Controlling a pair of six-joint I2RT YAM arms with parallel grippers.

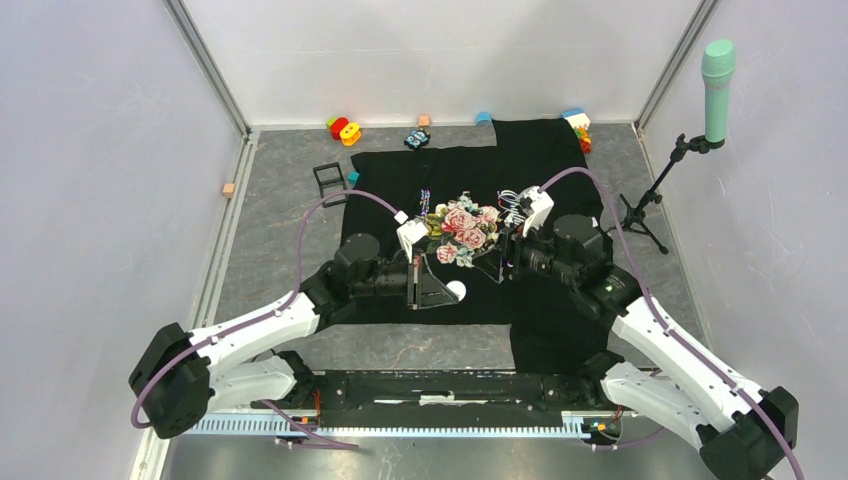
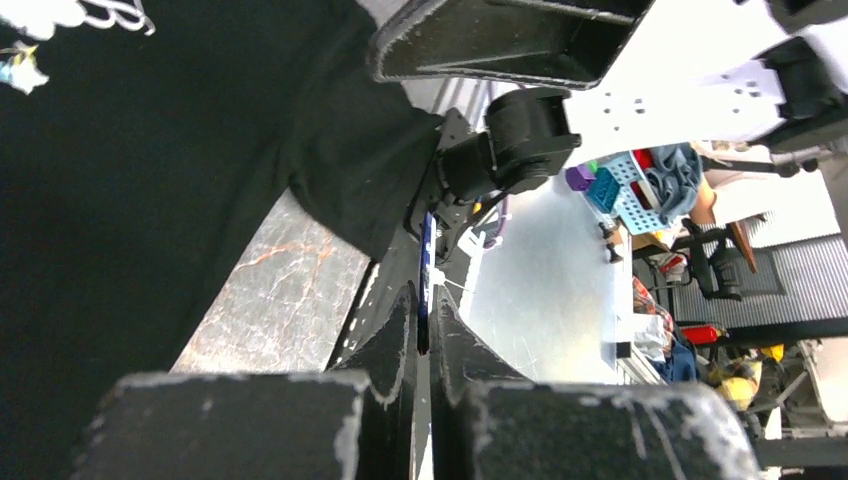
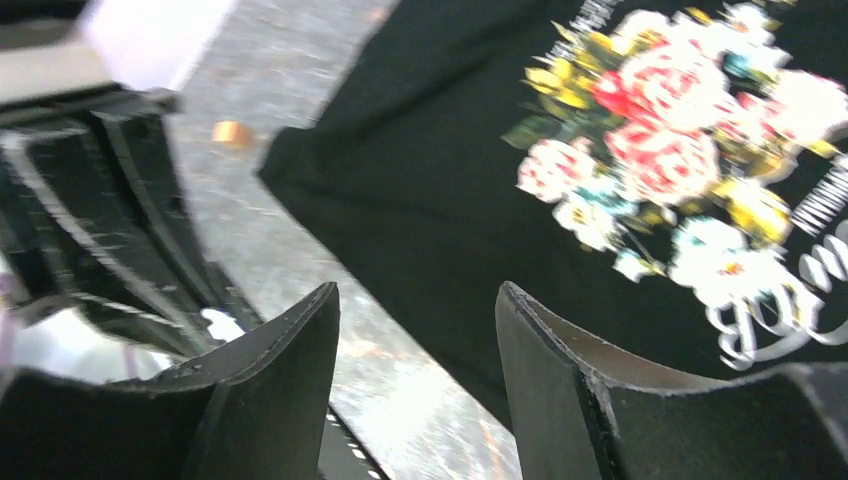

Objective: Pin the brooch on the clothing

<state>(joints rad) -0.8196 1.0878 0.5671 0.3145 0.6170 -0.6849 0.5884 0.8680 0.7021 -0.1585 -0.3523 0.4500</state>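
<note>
The brooch (image 2: pixel 426 262) is seen edge-on in the left wrist view, as a thin blue sliver pinched between the two black fingers of the left gripper (image 2: pixel 423 300), which is clamped tight on it. From above, a small pale round disc is seen at those same fingertips, over the near part of the black T-shirt (image 1: pixel 540 170), below the rose print (image 1: pixel 462 228) and not far from the near hem. The brooch is held well clear of the fabric.

The right gripper (image 3: pixel 415 295) is held just to the right of it, over the same part of the shirt; its jaws are spread apart and nothing is gripped between them (only cloth and grey table are seen through the gap). The rose print and pale cursive lettering are visible beyond its right finger.

The shirt is spread flat on the grey marbled table (image 1: pixel 280 230). A black square frame (image 1: pixel 329 180) and a small teal cube (image 1: pixel 353 178) are found beside the shirt's far left corner, and a red and yellow toy (image 1: pixel 343 129) lies at the far edge. A teal microphone (image 1: pixel 717 75) is mounted on a stand at the right.
</note>
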